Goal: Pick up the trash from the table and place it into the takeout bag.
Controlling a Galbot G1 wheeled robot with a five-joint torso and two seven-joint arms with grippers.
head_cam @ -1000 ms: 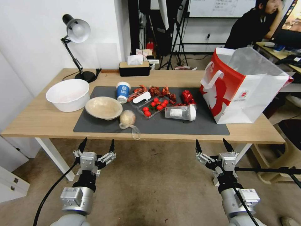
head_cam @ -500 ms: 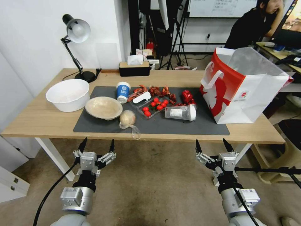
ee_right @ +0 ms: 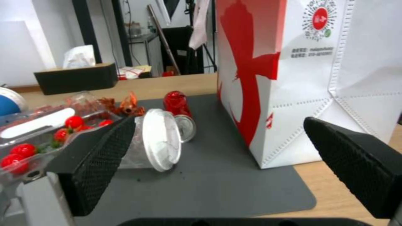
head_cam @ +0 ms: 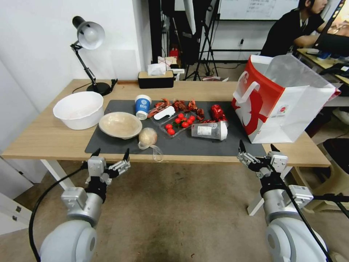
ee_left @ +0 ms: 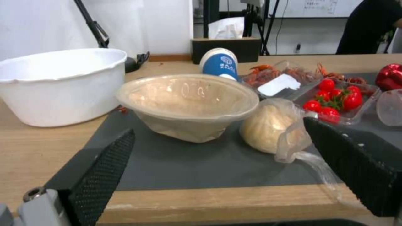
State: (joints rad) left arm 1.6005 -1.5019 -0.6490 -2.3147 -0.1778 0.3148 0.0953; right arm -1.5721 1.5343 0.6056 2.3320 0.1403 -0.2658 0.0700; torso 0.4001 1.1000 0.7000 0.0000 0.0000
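The trash (head_cam: 174, 122) lies on the table (head_cam: 43, 140), with the takeout bag (head_cam: 281, 102) to its right.

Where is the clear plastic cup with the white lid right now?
In the head view, the clear plastic cup lies on its side on the dark grey mat, between the tomato tray and the takeout bag, beside the red wrapper.
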